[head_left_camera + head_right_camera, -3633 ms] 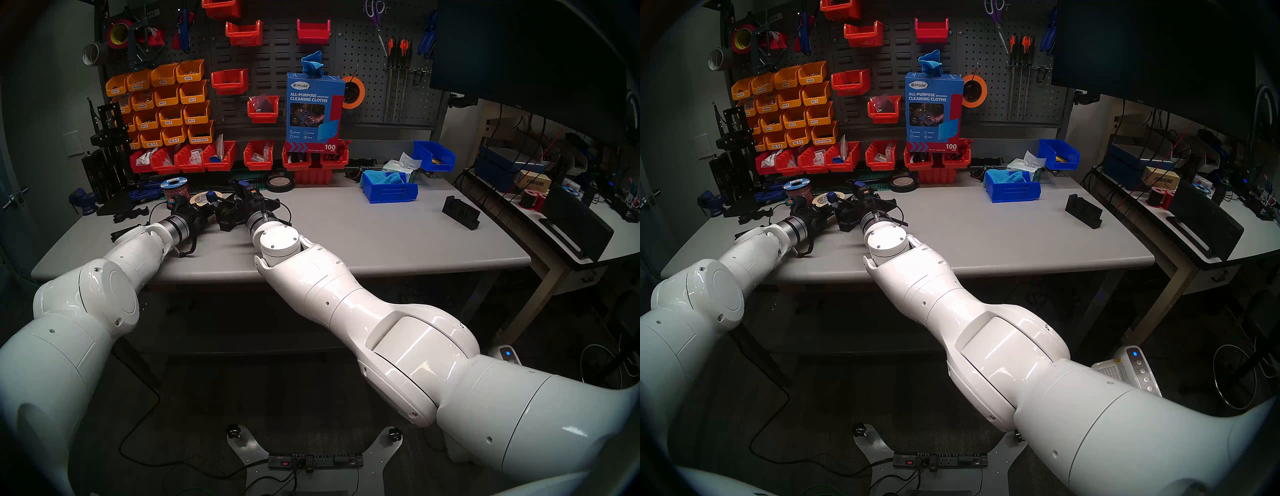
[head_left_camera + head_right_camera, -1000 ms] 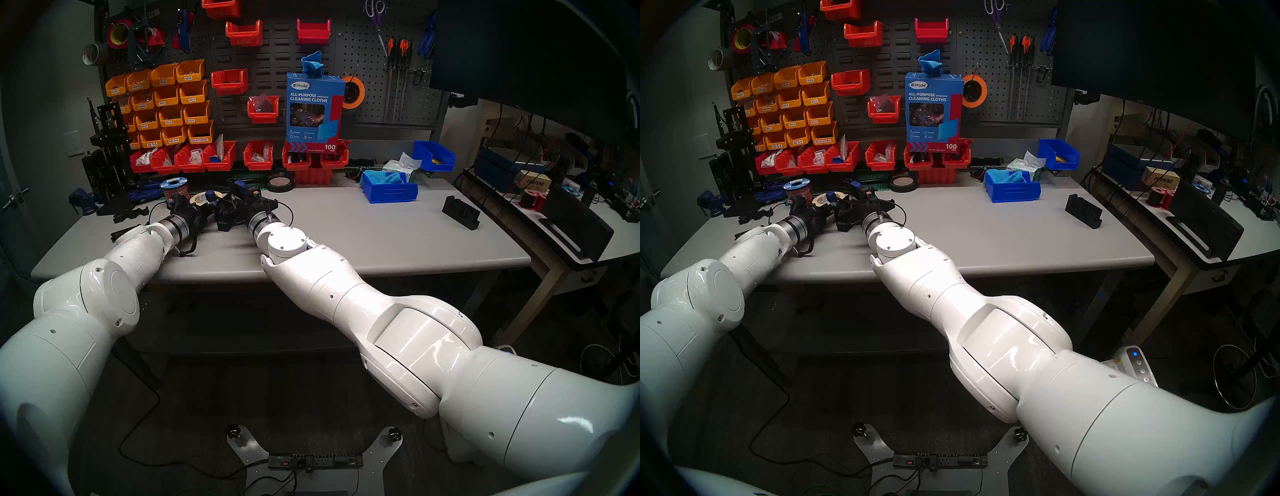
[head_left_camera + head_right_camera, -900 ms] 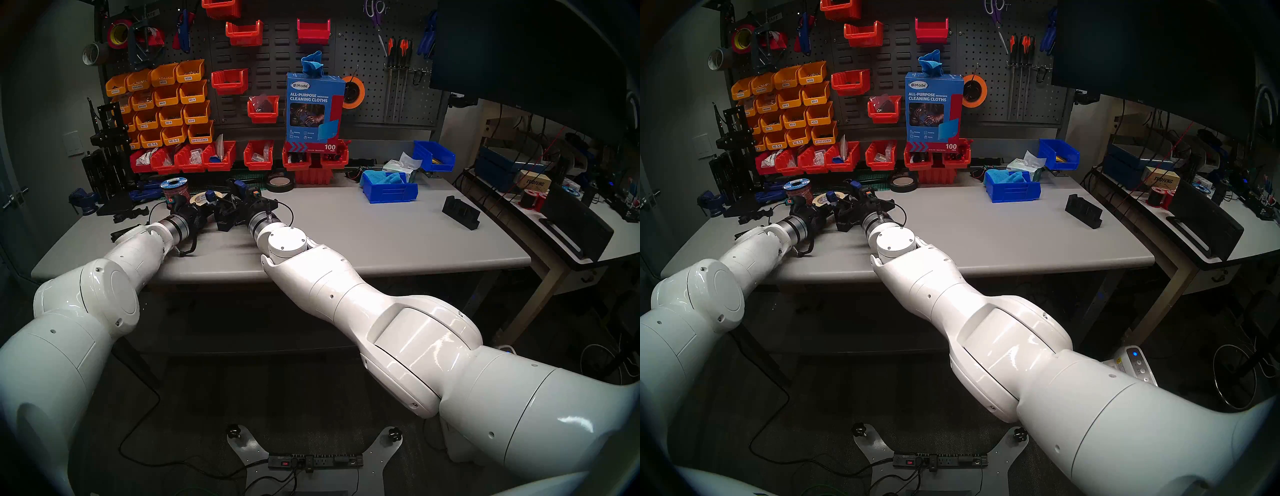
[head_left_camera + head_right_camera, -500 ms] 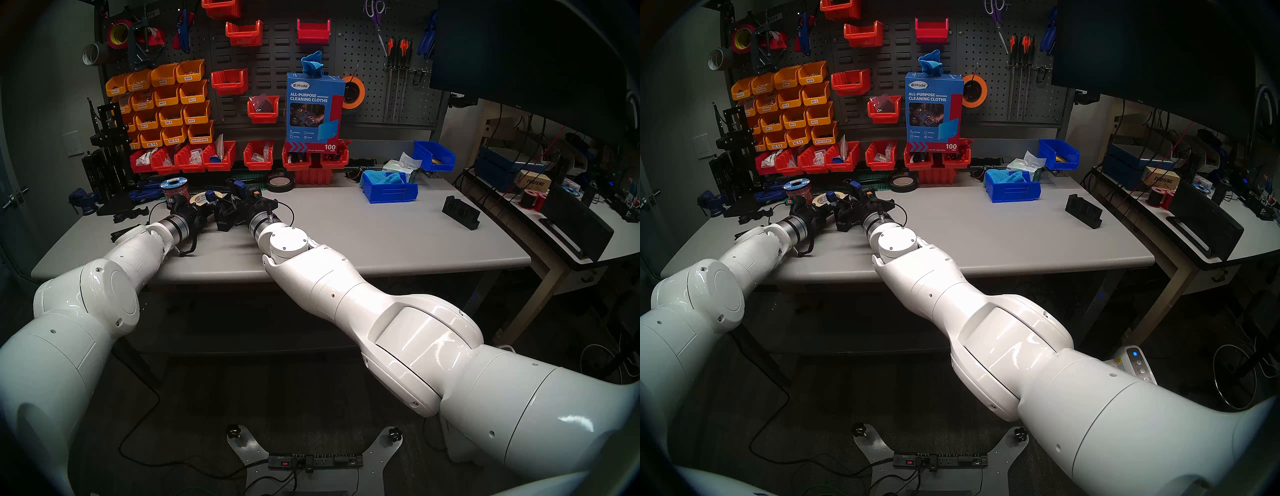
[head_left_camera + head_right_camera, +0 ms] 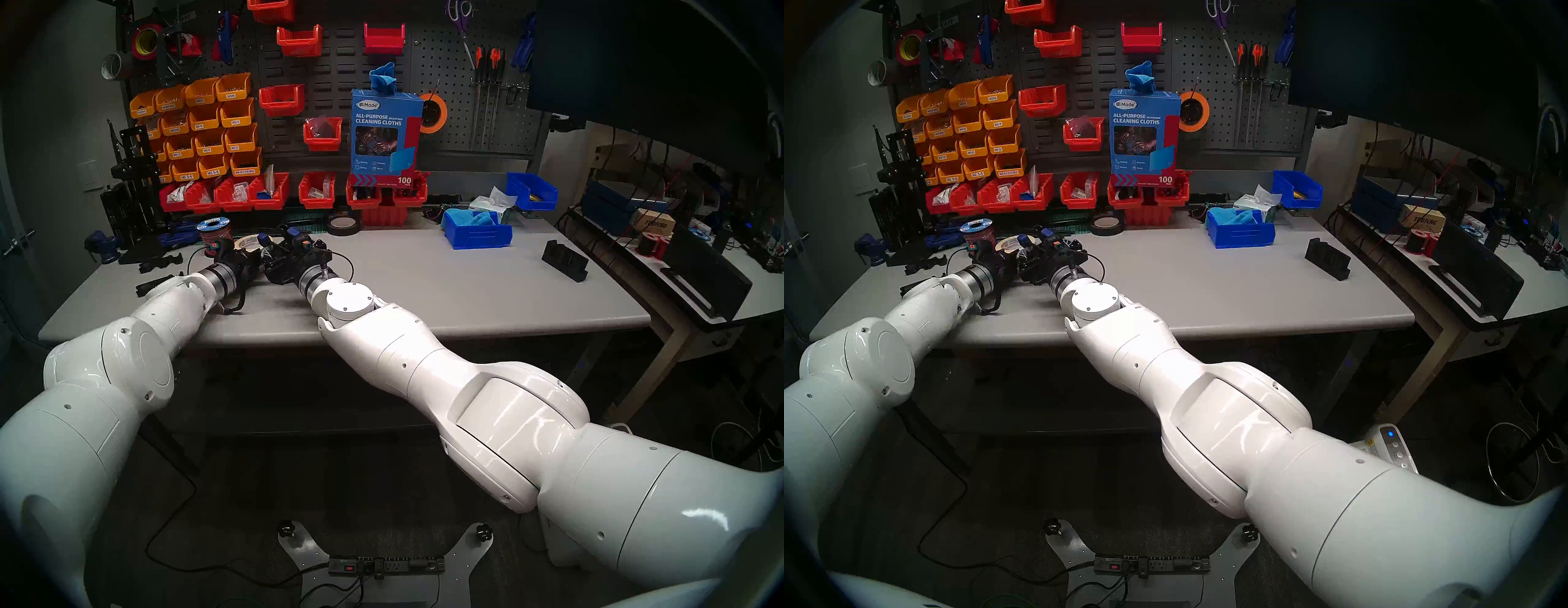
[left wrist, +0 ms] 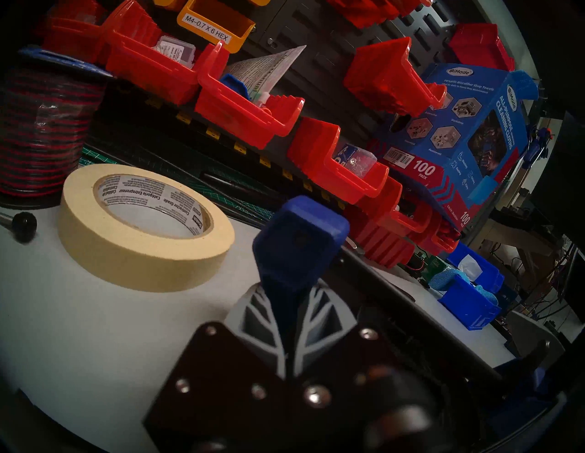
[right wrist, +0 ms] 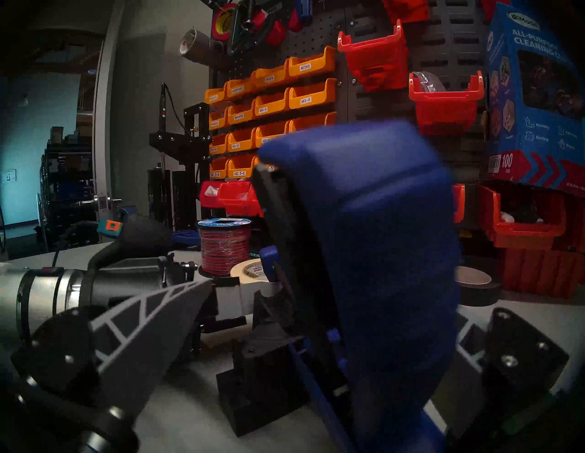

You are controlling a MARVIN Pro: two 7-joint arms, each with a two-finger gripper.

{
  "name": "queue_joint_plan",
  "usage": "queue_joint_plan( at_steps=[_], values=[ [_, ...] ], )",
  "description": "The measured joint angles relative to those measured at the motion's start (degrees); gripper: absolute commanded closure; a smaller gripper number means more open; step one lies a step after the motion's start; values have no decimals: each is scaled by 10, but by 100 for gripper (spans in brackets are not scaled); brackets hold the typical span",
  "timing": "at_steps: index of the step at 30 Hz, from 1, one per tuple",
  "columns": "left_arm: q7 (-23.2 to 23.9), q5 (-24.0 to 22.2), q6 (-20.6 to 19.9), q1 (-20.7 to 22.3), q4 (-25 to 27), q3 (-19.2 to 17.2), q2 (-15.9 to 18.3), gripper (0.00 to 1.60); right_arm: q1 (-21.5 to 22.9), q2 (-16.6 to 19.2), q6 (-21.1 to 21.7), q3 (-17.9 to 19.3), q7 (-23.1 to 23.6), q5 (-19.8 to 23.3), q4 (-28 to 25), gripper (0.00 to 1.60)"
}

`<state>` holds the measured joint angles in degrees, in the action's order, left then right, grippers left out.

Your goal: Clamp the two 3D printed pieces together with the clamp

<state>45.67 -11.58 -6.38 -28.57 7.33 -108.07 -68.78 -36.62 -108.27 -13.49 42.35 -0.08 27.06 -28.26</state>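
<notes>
Reaching to the back left of the grey table point(image 5: 424, 280), we have both arms converged on one cluster. Our left gripper point(image 6: 289, 319) is closed on the blue fixed jaw end of the bar clamp point(image 6: 299, 243), its ribbed grey fingers point(image 6: 253, 319) pressed against the blue stem on either side. Our right gripper point(image 7: 316, 341) is closed around the clamp's blue sliding body with black trigger handle point(image 7: 373, 253), which fills much of the right wrist view, blurred.

The two matte black blocky 3D printed pieces point(image 7: 262, 373) sit on the table between our wrists, below the clamp's thin black bar; from the head view they appear as a dark mass point(image 5: 275, 271), and we cannot tell whether the clamp's jaws already touch them.

Just behind lies a roll of beige masking tape point(image 6: 142, 227), flat on the table, with a spool of red-and-black wire point(image 7: 224, 246) beside it. A lone black notched block point(image 5: 564, 265) stands well apart at the right.
</notes>
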Motion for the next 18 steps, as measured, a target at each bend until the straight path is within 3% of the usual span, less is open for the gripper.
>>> queue_joint_plan(
  at_steps=[18],
  values=[
    [3,0,1,0,0,2,1,160,6,5,-10,-5,17,15,6,0]
  ],
)
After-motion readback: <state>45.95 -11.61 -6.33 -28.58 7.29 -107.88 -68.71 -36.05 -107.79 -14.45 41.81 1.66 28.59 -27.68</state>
